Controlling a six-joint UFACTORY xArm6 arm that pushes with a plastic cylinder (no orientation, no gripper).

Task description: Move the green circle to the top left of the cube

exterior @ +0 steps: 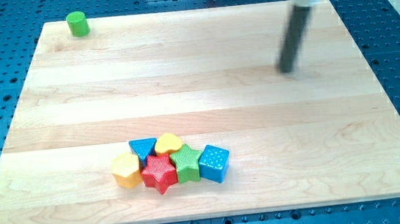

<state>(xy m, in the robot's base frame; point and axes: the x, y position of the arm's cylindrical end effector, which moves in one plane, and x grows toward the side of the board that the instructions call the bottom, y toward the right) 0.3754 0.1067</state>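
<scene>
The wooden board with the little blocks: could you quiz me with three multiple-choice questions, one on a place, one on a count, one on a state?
1. Where is the green circle?
A. top-left corner of the board
B. bottom right
C. among the cluster

2. How many blocks sit in the cluster at the view's bottom?
A. three
B. six
C. nine

3. My tip is:
A. pressing the blue cube
B. touching no block
C. on the red star

Answers: 1 A, it stands alone there; 2 B, six huddle together; 3 B, it stands far at the upper right.
</scene>
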